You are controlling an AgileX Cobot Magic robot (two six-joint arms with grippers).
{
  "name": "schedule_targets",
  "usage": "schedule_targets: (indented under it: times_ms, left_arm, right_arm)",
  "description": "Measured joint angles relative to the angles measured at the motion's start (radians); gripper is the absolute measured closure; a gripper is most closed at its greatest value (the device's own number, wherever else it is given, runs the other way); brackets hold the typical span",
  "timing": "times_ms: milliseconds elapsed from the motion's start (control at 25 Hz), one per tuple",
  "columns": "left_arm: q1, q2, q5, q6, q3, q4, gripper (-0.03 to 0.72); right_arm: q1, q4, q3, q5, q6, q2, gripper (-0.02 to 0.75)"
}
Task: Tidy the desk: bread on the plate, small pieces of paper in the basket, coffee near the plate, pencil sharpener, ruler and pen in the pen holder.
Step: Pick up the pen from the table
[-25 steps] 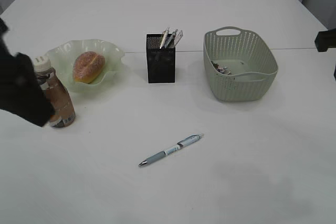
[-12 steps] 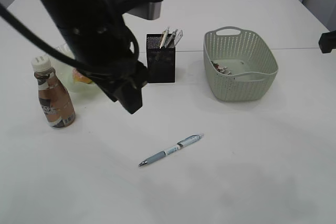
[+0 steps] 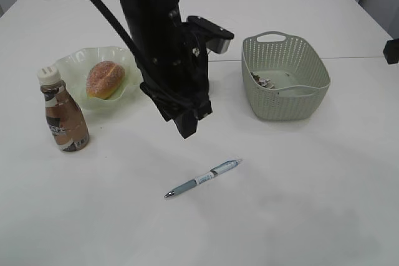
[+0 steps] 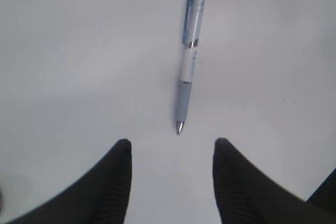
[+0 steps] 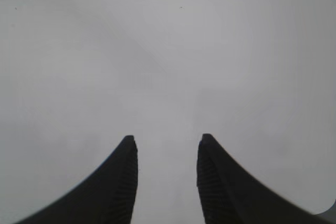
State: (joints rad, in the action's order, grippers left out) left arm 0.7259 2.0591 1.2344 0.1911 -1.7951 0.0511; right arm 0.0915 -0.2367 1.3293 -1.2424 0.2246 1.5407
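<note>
— See the pen (image 3: 202,179)? It lies flat on the surface (image 3: 299,216), toward the near edge and about mid-way across, on its own with nothing touching it.

— And the left gripper (image 3: 187,126) hangs just above and behind it, jaws apart, nothing between them. In the left wrist view the pen (image 4: 189,56) sits ahead of the fingertips (image 4: 123,153), lengthwise to the gap, not across it.

— That's the right way round. Come down over it like that and the jaws would, I think, close along the barrel or miss it, and a round pen could roll off toward the near edge.

— The pen holder (image 3: 199,54) is mostly hidden behind the arm (only a sliver shows), so a careless lift might clip it.

— The rest looks settled: bread (image 3: 105,79) on the plate (image 3: 72,66) near the left edge, coffee (image 3: 62,113) just beside it, scraps in the basket (image 3: 283,76).

— The right gripper (image 5: 165,156)? Apart too, empty, over bare surface.
</note>
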Motion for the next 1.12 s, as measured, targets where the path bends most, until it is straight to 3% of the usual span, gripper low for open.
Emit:
schedule_targets:
  times_ms: [200, 600, 1120]
  left_arm:
    - [0.007, 0.09, -0.017, 0.051, -0.002, -0.002, 0.321]
    - [0.054, 0.185, -0.086, 0.062, -0.002, 0.002, 0.321]
    - [0.06, 0.239, -0.171, 0.064, -0.004, 0.002, 0.321]
  right_arm:
    - [0.0, -0.031, 0.0, 0.0, 0.0, 0.0, 0.427]
    - [0.0, -0.052, 0.0, 0.0, 0.0, 0.0, 0.427]
    - [0.0, -0.052, 0.0, 0.003, 0.0, 0.0, 0.427]
